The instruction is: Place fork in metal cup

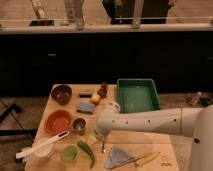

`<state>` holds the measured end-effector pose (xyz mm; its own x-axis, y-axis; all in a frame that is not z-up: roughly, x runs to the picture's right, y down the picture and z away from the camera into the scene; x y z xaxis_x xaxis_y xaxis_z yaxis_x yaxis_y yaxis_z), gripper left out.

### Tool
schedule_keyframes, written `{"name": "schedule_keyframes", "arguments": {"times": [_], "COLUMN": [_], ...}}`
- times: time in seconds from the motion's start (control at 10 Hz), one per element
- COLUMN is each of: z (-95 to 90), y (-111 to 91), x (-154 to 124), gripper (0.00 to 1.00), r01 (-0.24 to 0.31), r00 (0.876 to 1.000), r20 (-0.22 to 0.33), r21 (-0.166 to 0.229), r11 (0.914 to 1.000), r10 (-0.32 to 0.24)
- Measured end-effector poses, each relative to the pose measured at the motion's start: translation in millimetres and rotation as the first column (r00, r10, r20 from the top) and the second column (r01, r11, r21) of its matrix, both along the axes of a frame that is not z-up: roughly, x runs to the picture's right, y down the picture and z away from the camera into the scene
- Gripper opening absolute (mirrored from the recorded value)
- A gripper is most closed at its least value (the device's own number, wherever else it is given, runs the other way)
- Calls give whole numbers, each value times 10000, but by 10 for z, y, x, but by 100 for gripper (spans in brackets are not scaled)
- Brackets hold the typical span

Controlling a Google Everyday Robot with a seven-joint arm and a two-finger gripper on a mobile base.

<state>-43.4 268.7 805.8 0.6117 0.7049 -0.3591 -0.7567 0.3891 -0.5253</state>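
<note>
The fork (103,146) is a slim silver piece on the wooden table (150,142), near the front middle. My gripper (100,136) is at the end of the white arm (150,121), right over the fork's upper end and touching or nearly touching it. The metal cup (79,125) stands upright to the left of the gripper, next to the orange bowl (58,121). The cup holds nothing that I can see.
A long white utensil (42,145) lies on a white cup (44,152) at front left. A small green cup (69,153) and a green pepper (87,152) lie beside them. Also on the table: a grey-blue cloth (118,157), a yellow-handled knife (145,159), a green tray (137,95), a brown bowl (61,93) and a blue sponge (85,107).
</note>
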Motion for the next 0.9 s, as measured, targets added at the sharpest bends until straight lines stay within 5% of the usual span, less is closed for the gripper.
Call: {"name": "schedule_keyframes", "arguments": {"times": [0.7,0.9], "z": [62,68], "y": [81,86], "x": [11,13], "gripper": [80,70], "r01": [360,372], "r00": [9987,9986], "r20": [-354,-365], "r21": [41,21], "r11": [9993,9993], "r10": [-358,-371]}}
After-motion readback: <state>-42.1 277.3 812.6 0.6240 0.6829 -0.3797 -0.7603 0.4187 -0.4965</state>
